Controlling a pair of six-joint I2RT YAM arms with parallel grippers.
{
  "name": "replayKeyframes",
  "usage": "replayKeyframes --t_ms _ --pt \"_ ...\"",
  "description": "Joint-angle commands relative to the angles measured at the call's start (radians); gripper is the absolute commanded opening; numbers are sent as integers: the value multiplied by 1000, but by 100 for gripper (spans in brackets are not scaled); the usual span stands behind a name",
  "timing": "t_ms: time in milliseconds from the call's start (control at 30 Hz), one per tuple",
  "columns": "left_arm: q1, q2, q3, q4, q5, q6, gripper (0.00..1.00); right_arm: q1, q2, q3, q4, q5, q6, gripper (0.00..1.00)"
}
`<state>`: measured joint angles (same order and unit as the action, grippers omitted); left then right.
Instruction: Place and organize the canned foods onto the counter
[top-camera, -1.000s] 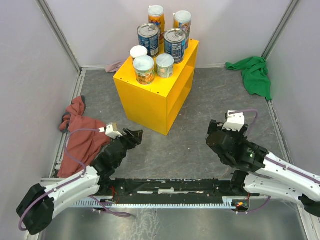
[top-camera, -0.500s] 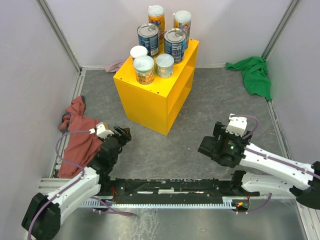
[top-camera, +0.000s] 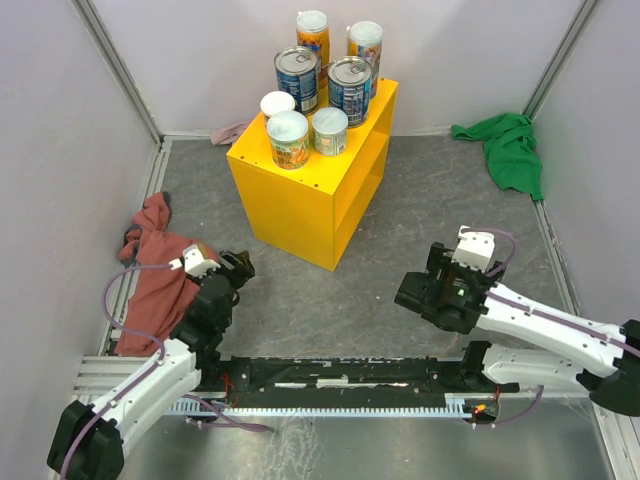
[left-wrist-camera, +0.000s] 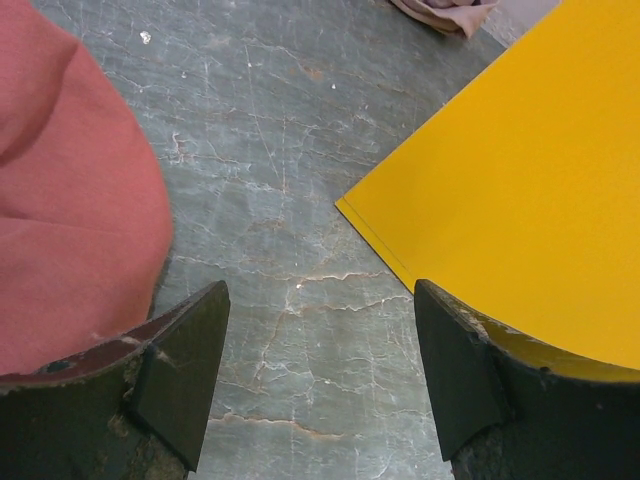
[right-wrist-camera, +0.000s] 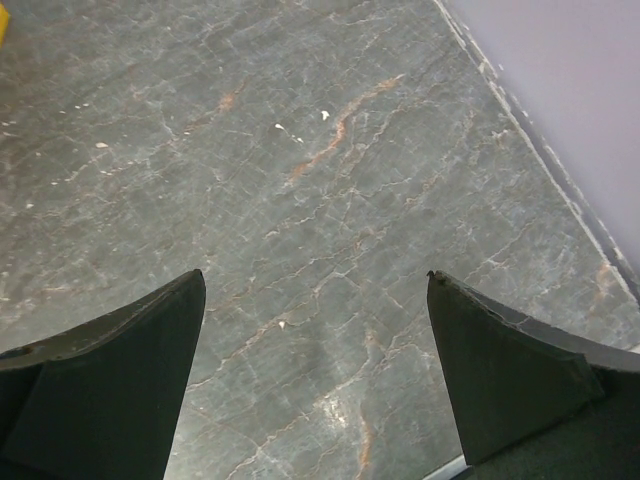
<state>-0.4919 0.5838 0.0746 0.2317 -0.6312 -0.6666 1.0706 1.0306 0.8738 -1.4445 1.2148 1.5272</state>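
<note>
The canned foods all stand on top of the yellow counter (top-camera: 302, 205). Two tall orange cans (top-camera: 313, 35) are at the back, two wide blue cans (top-camera: 297, 78) stand in front of them, and three short white-lidded cans (top-camera: 288, 138) are at the front left. My left gripper (top-camera: 240, 268) hovers low over the floor, near-left of the counter. It is open and empty (left-wrist-camera: 320, 300), with the counter's side (left-wrist-camera: 520, 180) just past its right finger. My right gripper (top-camera: 415, 295) is open over bare floor (right-wrist-camera: 315, 285), well right of the counter.
A red cloth (top-camera: 160, 270) lies on the floor by the left wall, beside my left finger (left-wrist-camera: 60, 200). A green cloth (top-camera: 510, 150) lies at the back right, and a pinkish cloth (top-camera: 228, 133) sits behind the counter. Walls close three sides, and a black rail (top-camera: 340, 380) runs along the near edge.
My left arm has drawn back and leftward away from the counter, and its jaws have widened. My right gripper moved slightly right and lower early on, then barely moved.
</note>
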Motion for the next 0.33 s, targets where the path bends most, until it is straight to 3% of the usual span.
replayKeyframes --t_ms 0,100,233,300 --pt "9 -12 45 13 -50 28 81 -4 -89 22 131 13 -151 99" --pt "10 -21 51 10 -51 24 81 5 -196 4 290 -34 -322 100" --pt "10 -45 57 -10 -51 24 81 13 -473 -113 608 -95 -574 99" --pt "10 -58 56 -15 -51 23 81 13 -575 -152 674 -99 -634 99"
